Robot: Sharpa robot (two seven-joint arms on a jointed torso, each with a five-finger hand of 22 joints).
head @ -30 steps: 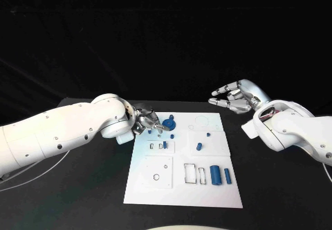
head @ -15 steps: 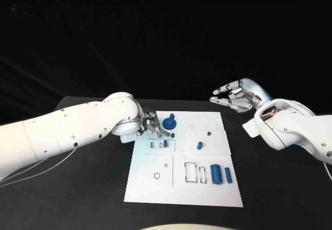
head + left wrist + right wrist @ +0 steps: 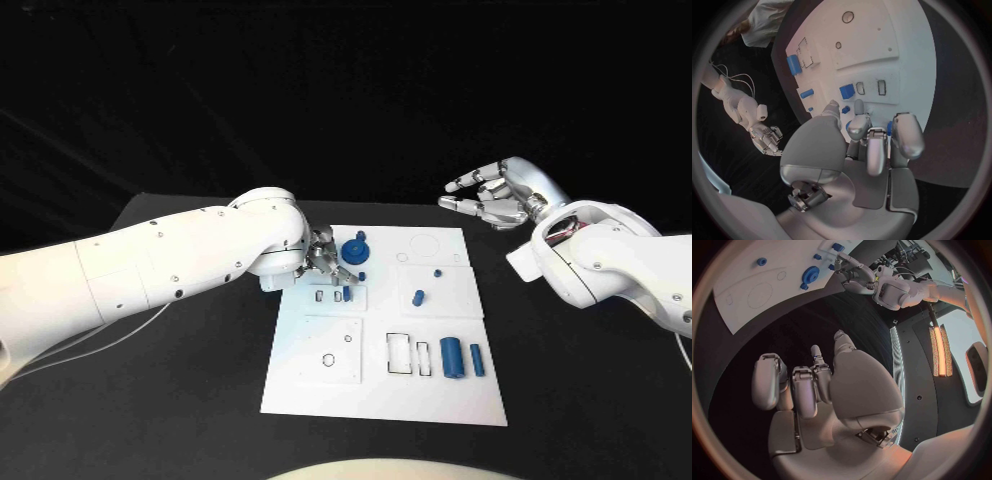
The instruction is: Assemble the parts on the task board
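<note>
Task board [image 3: 378, 390]: white plate in the middle of the black tabletop [image 3: 188, 400], long side running near to far.
Gear [image 3: 355, 249]: blue toothed wheel at the board's far left, seemingly seated on its spot.
Seated pegs: small blue part [image 3: 418, 296] standing mid-board, and a smaller one [image 3: 436, 271] just beyond it, toward the far side.
Loose parts: two blue bars [image 3: 451, 358] lying side by side at the near right, beside outlined slots that look unfilled.
Left hand [image 3: 320, 262]: over the board's far-left area, just beside the gear; fingers [image 3: 861, 124] curled close above the small slots. Whether they pinch a part I cannot tell.
Right hand [image 3: 498, 197]: raised off the board's far right corner, well apart from the parts, fingers loosely curled round nothing.
Progress: judged partway; a few pieces placed, the bars and several outlined recesses left.
</note>
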